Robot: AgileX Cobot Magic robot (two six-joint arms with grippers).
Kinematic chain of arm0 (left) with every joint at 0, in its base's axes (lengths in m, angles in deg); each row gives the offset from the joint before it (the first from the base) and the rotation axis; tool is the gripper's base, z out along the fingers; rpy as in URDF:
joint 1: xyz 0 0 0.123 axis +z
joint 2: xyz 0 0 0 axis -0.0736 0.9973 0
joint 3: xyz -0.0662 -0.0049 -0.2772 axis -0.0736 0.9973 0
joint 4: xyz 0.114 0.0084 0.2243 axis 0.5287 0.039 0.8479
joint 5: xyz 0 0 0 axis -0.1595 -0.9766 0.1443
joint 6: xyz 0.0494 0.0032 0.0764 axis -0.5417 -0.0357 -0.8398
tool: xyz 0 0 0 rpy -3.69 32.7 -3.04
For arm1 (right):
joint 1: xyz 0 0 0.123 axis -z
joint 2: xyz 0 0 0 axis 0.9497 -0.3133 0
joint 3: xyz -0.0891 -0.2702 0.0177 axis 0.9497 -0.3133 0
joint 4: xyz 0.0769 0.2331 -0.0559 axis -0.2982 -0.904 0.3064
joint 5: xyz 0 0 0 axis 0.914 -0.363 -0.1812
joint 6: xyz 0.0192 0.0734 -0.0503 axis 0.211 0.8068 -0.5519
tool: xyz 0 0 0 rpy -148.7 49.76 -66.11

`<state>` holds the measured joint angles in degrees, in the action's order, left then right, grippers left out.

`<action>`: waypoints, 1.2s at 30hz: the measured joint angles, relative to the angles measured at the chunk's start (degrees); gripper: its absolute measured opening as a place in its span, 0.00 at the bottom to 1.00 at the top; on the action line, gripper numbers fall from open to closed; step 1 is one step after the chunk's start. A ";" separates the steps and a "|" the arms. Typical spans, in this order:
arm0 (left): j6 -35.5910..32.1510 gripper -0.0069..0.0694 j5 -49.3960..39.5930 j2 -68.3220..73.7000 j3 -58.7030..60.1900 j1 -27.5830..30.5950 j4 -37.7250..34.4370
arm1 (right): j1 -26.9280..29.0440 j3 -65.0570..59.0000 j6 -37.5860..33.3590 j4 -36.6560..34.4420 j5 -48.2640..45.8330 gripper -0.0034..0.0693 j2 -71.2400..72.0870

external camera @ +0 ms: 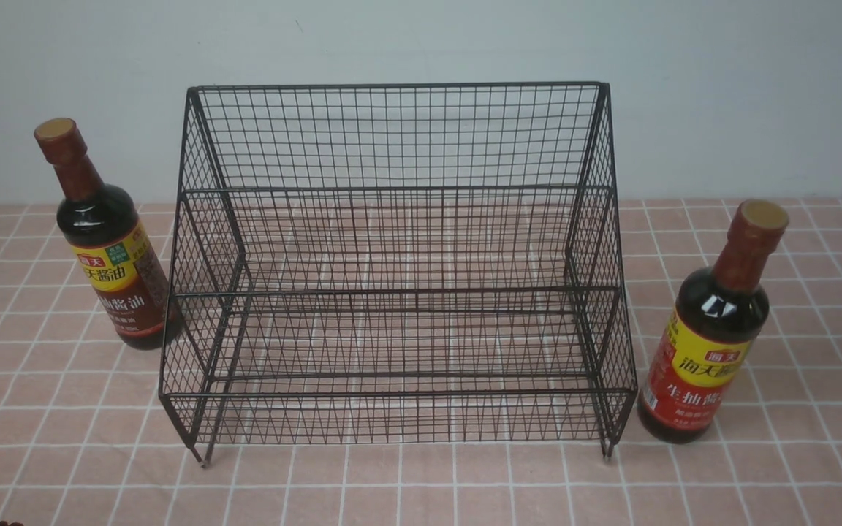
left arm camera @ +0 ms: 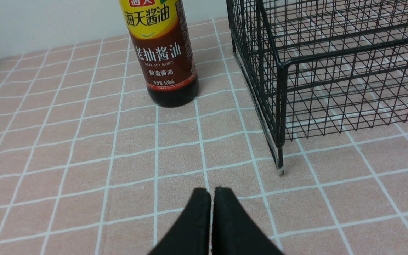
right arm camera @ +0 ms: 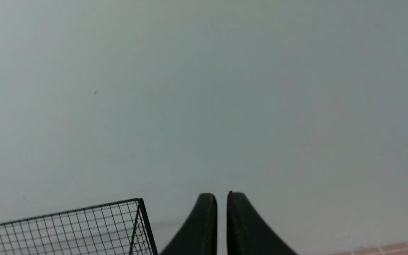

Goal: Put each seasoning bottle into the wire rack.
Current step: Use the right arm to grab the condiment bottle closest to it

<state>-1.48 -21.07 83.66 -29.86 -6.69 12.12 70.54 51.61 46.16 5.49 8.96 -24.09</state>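
- wire rack (external camera: 399, 395): holds no bottle; both placements are left to do.
- brown-label soy-sauce bottle (external camera: 110, 252) stands outside at the rack's 9 o'clock; red-label soy-sauce bottle (external camera: 710, 351) at 4 o'clock.
- left gripper (left arm camera: 211, 194), right gripper (right arm camera: 221, 197): pressed together, holding nothing.

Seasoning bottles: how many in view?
2. The brown-label bottle stands left of the wire rack; the red-label bottle stands right of it. None look hidden.

A: What is seen beyond the gripper (left arm camera: 211, 192)?

B: Its tips are pressed together above the checked cloth (left arm camera: 83, 141). Further on, a brown-labelled bottle (left arm camera: 165, 60) is stood upright. The corner of a rack (left arm camera: 282, 88) is seen near it, not touching.
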 joint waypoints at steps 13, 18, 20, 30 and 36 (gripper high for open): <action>0.00 0.08 0.00 0.00 0.00 0.00 0.00 | -0.23 17.48 -3.67 0.34 -7.89 0.65 -26.31; 0.00 0.08 0.00 0.00 0.00 0.00 0.00 | -6.53 20.72 -7.70 -0.10 -9.99 0.80 -32.37; 0.00 0.08 0.00 0.00 0.00 0.00 0.00 | -9.99 21.00 -9.06 -0.09 -9.60 0.82 -34.13; 0.00 0.08 0.00 0.00 0.00 0.00 0.00 | -13.77 21.25 -10.20 -0.03 -5.63 0.82 -43.72; 0.00 0.08 0.00 0.00 0.00 0.00 0.00 | -13.77 21.30 -10.20 -0.03 -4.09 0.83 -47.07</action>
<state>-1.48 -21.07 83.66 -29.86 -6.69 12.12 56.77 72.91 35.95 5.46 4.86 -71.16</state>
